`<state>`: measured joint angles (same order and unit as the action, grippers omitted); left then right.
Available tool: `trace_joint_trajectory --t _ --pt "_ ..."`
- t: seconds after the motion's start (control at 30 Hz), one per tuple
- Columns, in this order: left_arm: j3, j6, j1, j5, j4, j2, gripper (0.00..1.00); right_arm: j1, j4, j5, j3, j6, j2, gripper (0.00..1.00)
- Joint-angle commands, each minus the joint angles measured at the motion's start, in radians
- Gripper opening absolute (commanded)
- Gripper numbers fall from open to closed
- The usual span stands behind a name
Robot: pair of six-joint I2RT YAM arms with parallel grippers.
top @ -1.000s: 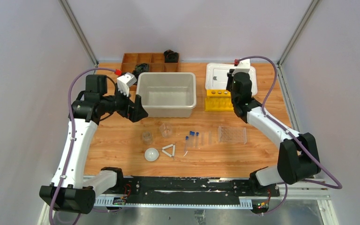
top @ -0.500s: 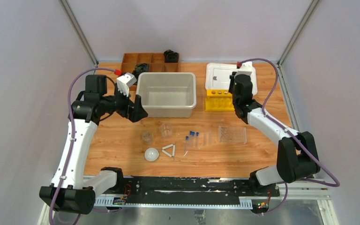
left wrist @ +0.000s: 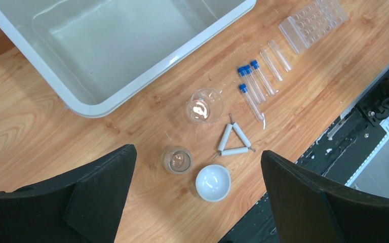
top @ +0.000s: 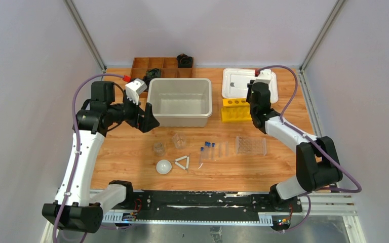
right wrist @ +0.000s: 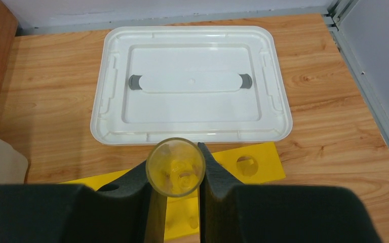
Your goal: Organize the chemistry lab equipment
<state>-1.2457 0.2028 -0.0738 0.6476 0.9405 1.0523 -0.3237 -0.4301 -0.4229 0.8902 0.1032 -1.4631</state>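
Note:
My right gripper is shut on a clear uncapped tube, held upright over the yellow rack with round holes; in the top view that gripper is above the rack. My left gripper is open and empty, high above the table, left of the bin in the top view. Below it stand two small clear beakers, a white bowl and a white triangle. Four blue-capped tubes and two uncapped ones lie beside the clear plastic rack.
A large white bin stands mid-table. A white lid lies flat behind the yellow rack. A brown wooden divided tray with black coiled objects is at the back left. The black rail runs along the near edge.
My right gripper has moved down slightly over the yellow rack, still holding the tube. The left arm has barely moved.

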Motion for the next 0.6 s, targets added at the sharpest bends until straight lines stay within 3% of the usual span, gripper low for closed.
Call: trace_joint_trajectory --t 0.0,0.57 --pt "-0.011 0.01 -0.001 -0.006 -0.008 -0.025 1.0 0.016 -0.033 -0.014 -0.025 0.037 -0.027 0.0" --pt "-0.003 0.029 -0.001 -0.016 -0.008 -0.04 1.0 0.015 -0.082 -0.042 -0.07 0.075 -0.089 0.0"
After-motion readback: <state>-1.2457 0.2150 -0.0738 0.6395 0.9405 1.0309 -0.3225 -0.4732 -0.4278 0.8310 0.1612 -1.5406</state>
